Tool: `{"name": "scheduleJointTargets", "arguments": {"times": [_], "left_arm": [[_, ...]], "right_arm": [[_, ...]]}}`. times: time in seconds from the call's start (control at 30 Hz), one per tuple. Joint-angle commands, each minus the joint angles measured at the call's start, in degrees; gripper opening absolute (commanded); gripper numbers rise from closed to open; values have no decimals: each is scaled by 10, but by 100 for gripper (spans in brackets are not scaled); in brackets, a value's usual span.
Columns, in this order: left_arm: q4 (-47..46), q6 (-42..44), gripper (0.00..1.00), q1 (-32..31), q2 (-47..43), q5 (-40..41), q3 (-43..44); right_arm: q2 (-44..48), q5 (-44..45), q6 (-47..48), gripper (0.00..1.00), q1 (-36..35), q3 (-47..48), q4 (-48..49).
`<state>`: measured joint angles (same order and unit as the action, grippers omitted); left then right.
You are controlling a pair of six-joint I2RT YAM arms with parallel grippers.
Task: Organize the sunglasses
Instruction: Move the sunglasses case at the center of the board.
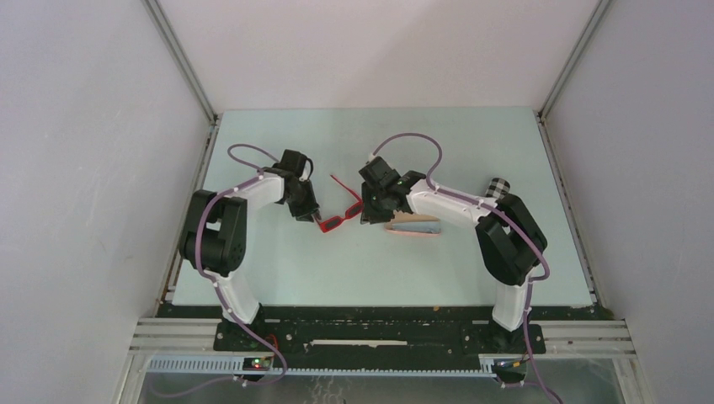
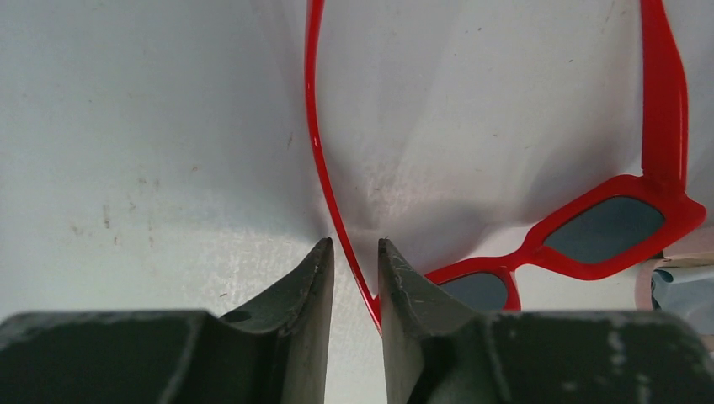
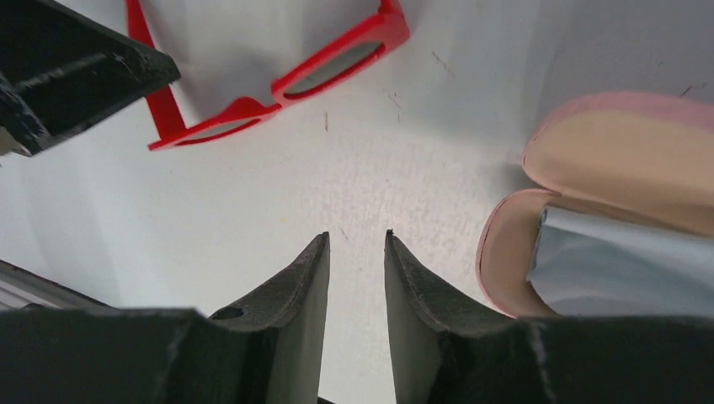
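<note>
High rear overview, close downward wrist views, sharing red sunglasses (image 1: pixel 341 216)

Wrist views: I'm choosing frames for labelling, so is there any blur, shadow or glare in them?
Left wrist: red sunglasses sharp, broad soft shadows on the table around them, no glare. Right wrist: even light, a brighter patch on the table ahead of the right tool, the pink case evenly lit, no glare.

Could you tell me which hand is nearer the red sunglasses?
Left. The left hand has one sunglasses temple between its fingers; the right hand sits apart, off their front.
</note>
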<state>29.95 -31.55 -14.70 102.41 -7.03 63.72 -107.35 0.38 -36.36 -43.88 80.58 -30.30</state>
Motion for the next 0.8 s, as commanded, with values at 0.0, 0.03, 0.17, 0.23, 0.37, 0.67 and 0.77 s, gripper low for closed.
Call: {"name": "scheduleJointTargets", "arguments": {"times": [0.0, 0.03, 0.17, 0.23, 0.37, 0.67, 0.77], "left_arm": [[-15, -1, 29, -1, 4, 5, 7], [-14, 0, 28, -1, 4, 4, 6], [-10, 5, 25, -4, 1, 3, -3], [-10, 3, 25, -8, -8, 5, -15], [-12, 0, 25, -23, -19, 2, -29], [-15, -13, 24, -69, -21, -3, -45], [-15, -20, 25, -74, -35, -2, -60]], "right_arm": [[-9, 8, -37, 37, -12, -5, 41], [-14, 7, -43, 37, -13, -6, 45], [-38, 8, -60, 36, -15, -2, 58], [-55, 10, -61, 36, -15, 9, 51], [-74, 11, -64, 35, -17, 18, 53], [-97, 16, -70, 35, -20, 33, 52], [-89, 21, -67, 34, -20, 28, 48]]}}
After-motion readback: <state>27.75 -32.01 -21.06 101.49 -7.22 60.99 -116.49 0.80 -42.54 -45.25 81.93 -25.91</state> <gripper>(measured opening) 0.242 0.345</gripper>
